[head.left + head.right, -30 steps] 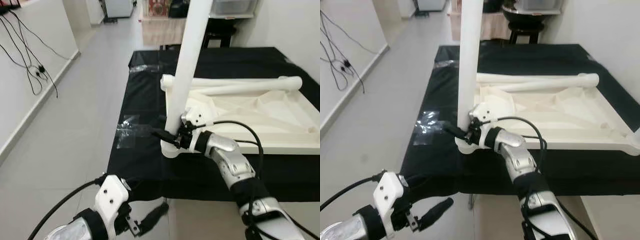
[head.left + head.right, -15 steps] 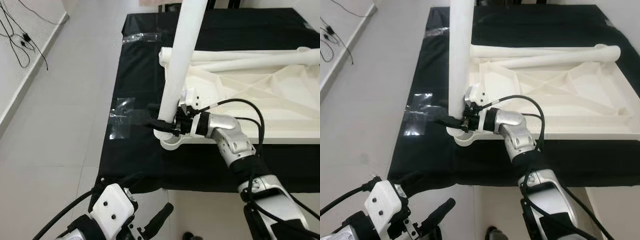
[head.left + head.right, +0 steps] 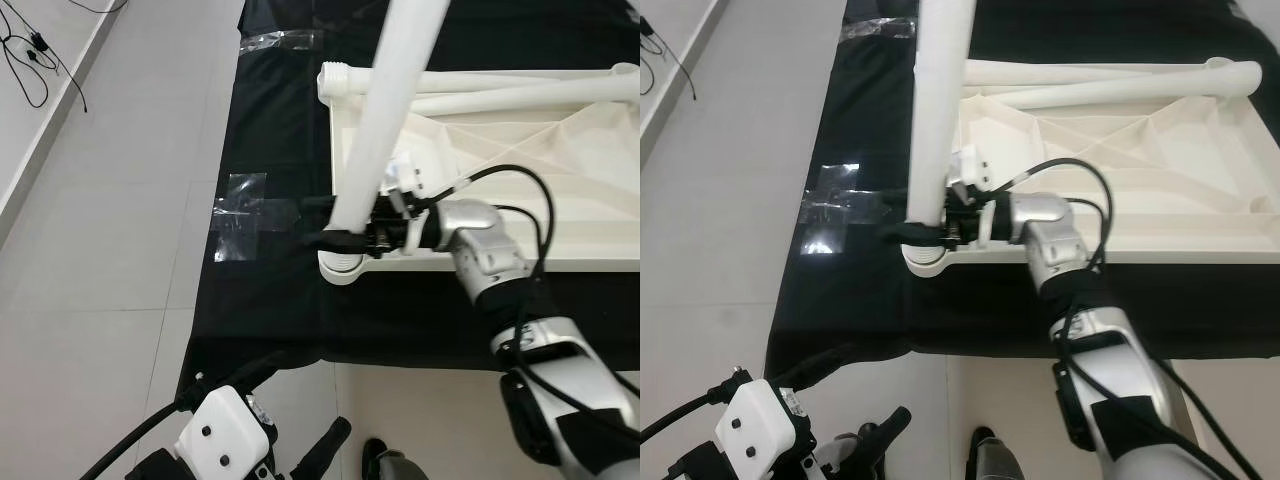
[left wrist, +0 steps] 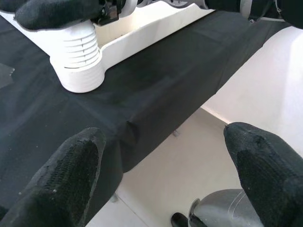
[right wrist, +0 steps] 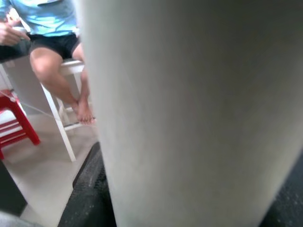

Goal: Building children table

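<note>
An upside-down white children's tabletop [image 3: 520, 262] lies on a black cloth. A white table leg [image 3: 385, 120] is held over the ribbed post [image 3: 343, 266] at the tabletop's near left corner, leaning a little to the right. My right gripper [image 3: 345, 238] is shut on the base of this leg, just above the post. The right wrist view has the leg [image 5: 189, 113] pressed close against the camera. A second leg [image 3: 500, 95] lies along the tabletop's far edge. My left gripper [image 4: 165, 175] hangs open in front of the table's near edge, holding nothing.
The black cloth [image 3: 280, 130] reaches to the table's left and near edges, with clear tape patches [image 3: 240, 215] on it. Tiled floor [image 3: 100, 250] lies to the left. In the right wrist view, a person [image 5: 47, 47] sits on a white stool beside a red stool [image 5: 14, 118].
The camera has moved closer and tipped down. My right gripper stays on the leg's base while its forearm has swung to the right. The left arm sits lower in view.
</note>
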Controlling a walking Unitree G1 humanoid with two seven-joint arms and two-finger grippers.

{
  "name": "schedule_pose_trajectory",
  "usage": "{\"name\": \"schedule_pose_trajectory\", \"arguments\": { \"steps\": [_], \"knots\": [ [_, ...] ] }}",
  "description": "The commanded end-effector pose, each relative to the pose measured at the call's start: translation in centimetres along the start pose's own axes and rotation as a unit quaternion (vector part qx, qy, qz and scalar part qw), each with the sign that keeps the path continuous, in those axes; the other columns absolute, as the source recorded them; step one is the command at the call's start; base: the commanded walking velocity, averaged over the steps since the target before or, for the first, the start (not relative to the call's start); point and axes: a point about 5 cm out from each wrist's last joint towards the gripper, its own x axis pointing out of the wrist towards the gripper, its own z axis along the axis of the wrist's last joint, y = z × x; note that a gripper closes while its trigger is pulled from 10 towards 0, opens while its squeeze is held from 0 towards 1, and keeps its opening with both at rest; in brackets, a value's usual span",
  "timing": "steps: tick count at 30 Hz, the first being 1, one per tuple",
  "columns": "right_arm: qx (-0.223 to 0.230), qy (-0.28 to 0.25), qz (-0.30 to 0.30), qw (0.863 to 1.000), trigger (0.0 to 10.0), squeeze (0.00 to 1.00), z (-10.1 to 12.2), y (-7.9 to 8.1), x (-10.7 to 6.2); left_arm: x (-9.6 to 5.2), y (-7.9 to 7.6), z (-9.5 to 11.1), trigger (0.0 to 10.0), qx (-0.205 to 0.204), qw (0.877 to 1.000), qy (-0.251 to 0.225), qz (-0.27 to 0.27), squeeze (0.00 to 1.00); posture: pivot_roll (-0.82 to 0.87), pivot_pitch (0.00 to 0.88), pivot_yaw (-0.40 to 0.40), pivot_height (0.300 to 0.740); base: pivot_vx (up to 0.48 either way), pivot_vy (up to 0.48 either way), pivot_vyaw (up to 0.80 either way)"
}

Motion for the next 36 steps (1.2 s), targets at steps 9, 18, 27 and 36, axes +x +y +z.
{"name": "schedule_pose_trajectory", "arguments": {
  "steps": [9, 18, 27, 36],
  "knots": [
    [0.01, 0.078, 0.038, 0.996, 10.0, 0.0, -2.0, 0.2, -0.5, -0.4, -0.3, -0.1, 10.0, 0.004, 1.0, 0.008, -0.007, 0.0, 0.15, 0.422, 0.014, 0.74, 0.0, 0.0, 0.0],
    [-0.041, 0.13, 0.104, 0.985, 10.0, 0.0, -2.9, 1.4, 0.3, -0.6, -0.3, -0.2, 10.0, 0.004, 1.0, 0.009, -0.007, 0.0, 0.15, 0.425, 0.013, 0.74, 0.0, 0.0, 0.0],
    [-0.041, 0.141, 0.1, 0.984, 10.0, 0.0, -3.3, 1.2, 0.5, -0.6, -0.4, -0.2, 10.0, 0.004, 1.0, 0.009, -0.005, 0.0, 0.14, 0.421, 0.008, 0.74, 0.0, 0.0, 0.0],
    [0.011, 0.12, 0.077, 0.99, 10.0, 0.0, -4.1, 1.3, 0.4, -0.5, -0.5, -0.1, 10.0, 0.002, 1.0, 0.006, -0.004, 0.0, 0.13, 0.415, 0.0, 0.74, 0.0, 0.0, 0.0]
  ]
}}
